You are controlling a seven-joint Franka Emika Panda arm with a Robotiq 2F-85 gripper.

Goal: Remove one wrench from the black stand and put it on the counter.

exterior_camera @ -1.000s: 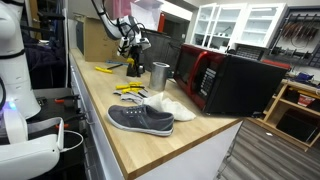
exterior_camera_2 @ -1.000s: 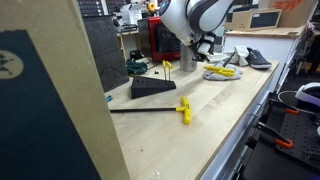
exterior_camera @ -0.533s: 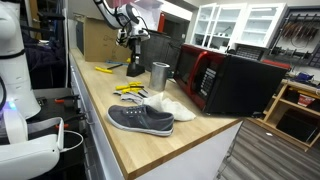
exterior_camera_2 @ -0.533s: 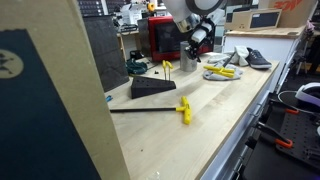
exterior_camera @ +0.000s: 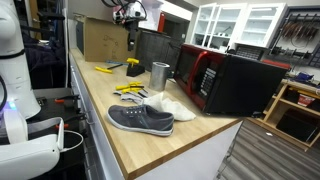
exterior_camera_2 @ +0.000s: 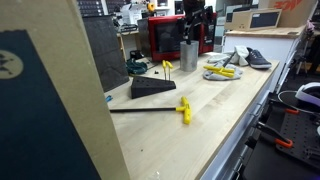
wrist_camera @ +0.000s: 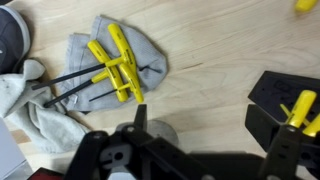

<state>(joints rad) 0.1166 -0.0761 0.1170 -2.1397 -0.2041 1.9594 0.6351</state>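
The black stand [exterior_camera_2: 152,88] sits on the counter [exterior_camera_2: 215,125] with a yellow handle [exterior_camera_2: 167,67] sticking up from it; it also shows in the other exterior view [exterior_camera: 134,68] and at the right edge of the wrist view [wrist_camera: 287,108]. One yellow T-handle wrench [exterior_camera_2: 183,108] lies flat on the wood in front of the stand. My gripper [exterior_camera: 128,12] hangs high above the stand and the cup. In the wrist view the gripper [wrist_camera: 205,128] is open, with the top of the metal cup showing between its fingers.
A metal cup [exterior_camera: 160,74] stands beside the stand. Several yellow wrenches [wrist_camera: 118,63] lie on a grey cloth [wrist_camera: 150,55]. A grey shoe [exterior_camera: 140,118] and a white cloth [exterior_camera: 172,106] are further along. A black-and-red microwave [exterior_camera: 225,80] and a cardboard box [exterior_camera: 103,40] line the back.
The arm has risen from beside the stand and cup to high above them, and the jaws have opened wide. The wrench on the counter has not moved.
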